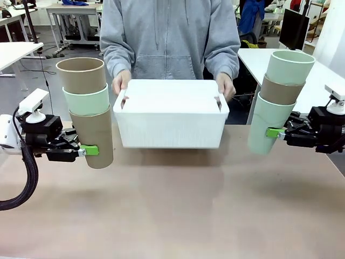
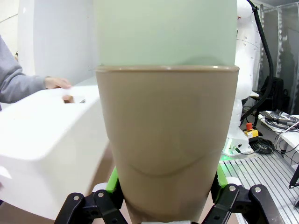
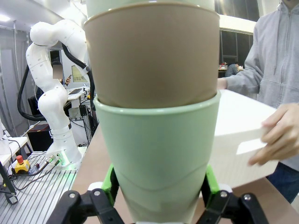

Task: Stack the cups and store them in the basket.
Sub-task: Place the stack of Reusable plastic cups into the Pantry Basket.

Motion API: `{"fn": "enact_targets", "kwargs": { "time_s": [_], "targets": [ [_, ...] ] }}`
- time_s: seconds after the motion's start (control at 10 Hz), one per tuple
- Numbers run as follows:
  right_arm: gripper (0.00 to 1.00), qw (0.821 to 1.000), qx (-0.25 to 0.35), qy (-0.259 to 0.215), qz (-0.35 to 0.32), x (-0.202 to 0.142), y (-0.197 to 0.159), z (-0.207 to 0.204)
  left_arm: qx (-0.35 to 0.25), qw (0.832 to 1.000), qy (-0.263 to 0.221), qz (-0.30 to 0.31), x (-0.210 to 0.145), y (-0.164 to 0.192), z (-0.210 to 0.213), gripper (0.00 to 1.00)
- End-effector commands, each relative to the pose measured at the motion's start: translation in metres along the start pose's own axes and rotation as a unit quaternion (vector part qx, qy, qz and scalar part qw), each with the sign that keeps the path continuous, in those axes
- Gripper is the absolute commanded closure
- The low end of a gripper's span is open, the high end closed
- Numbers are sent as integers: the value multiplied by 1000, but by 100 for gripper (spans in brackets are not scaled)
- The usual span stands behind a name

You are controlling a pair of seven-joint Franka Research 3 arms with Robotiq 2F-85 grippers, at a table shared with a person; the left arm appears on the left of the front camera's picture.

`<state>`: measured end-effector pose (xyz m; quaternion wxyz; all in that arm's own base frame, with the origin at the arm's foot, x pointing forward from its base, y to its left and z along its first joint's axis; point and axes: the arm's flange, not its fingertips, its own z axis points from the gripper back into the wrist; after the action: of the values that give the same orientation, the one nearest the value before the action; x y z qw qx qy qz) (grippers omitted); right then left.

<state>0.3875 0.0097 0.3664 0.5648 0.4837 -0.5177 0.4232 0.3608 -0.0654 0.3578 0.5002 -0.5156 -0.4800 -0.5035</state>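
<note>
Spanning the foreground: brown table (image 1: 172,210), lab benches (image 1: 16,51) behind. Left gripper (image 1: 89,150) clamps left stack (image 1: 86,108), right gripper (image 1: 274,132) right stack (image 1: 280,97), three cups each; basket (image 1: 170,121) interior hidden, possibly lifted.

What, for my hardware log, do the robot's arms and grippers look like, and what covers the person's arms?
Both grippers are black with bright green finger pads. The left gripper sits on a white arm, with a black ribbed cable looping below and a small white camera on top; the right gripper carries a similar camera. The person wears long grey sleeves.
</note>
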Motion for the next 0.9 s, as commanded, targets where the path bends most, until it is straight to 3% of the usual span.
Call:
{"fn": "enact_targets", "kwargs": {
  "time_s": [0.0,0.8],
  "targets": [
    [14,1000,-1,-2,4,3,0,-1,-3,1000,-3,1,5,-1,0,15],
    [14,1000,-1,-2,4,3,0,-1,-3,1000,-3,1,5,-1,0,15]
  ]
}}
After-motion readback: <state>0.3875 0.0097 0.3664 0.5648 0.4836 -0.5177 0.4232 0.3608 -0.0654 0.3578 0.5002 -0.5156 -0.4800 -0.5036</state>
